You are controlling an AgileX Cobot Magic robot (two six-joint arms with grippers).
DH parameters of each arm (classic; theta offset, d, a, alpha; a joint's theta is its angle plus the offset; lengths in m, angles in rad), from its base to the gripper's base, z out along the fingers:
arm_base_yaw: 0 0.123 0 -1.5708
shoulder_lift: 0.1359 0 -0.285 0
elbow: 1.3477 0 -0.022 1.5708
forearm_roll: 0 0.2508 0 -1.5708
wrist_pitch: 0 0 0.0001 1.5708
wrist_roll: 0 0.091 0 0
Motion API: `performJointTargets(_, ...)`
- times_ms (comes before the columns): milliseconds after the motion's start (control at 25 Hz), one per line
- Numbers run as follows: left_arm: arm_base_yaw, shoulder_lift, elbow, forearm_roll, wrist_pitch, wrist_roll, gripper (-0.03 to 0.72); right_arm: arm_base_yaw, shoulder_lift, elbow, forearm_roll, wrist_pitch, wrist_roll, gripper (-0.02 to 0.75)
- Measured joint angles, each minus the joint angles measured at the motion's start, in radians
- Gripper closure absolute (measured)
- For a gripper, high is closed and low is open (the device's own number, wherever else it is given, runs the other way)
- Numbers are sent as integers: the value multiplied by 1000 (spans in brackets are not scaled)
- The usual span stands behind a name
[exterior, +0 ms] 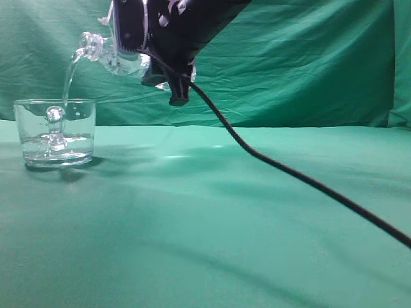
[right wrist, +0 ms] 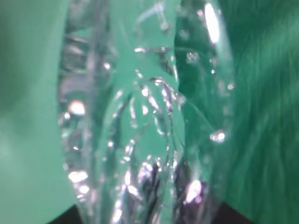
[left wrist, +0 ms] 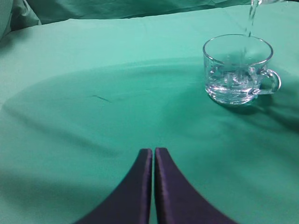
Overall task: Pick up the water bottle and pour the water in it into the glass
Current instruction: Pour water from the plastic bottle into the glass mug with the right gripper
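Note:
My right gripper (exterior: 131, 29) is shut on the clear ribbed water bottle (exterior: 106, 54) and holds it tipped on its side above the table, neck to the left. A thin stream of water (exterior: 67, 80) falls from the neck into the glass (exterior: 54, 131). The glass is a short clear mug with a handle, partly filled, at the far left of the exterior view. In the left wrist view the glass (left wrist: 238, 70) stands at the upper right with the stream (left wrist: 247, 28) entering it. The bottle (right wrist: 145, 116) fills the right wrist view. My left gripper (left wrist: 153, 151) is shut and empty, well short of the glass.
A green cloth (exterior: 225, 224) covers the table and a green curtain (exterior: 308, 58) hangs behind. A black cable (exterior: 302, 176) runs from the right arm down to the lower right across the exterior view.

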Motion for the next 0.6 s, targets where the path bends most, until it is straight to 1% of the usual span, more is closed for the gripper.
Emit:
performJointTargets(120, 0, 0, 0, 0, 0, 0, 688, 0, 0, 0, 4, 12, 266, 539)
performJointTargets(200, 0, 0, 0, 0, 0, 0, 688, 0, -2, 0, 6, 52, 457, 539)
performJointTargets(400, 0, 0, 0, 0, 0, 0, 688, 0, -81, 0, 13, 252, 865, 539)
performJointTargets(520, 0, 0, 0, 0, 0, 0, 688, -1, -153, 0, 21, 320, 984, 539)
performJointTargets(600, 0, 0, 0, 0, 0, 0, 688, -4, -202, 0, 58, 341, 1030, 539)
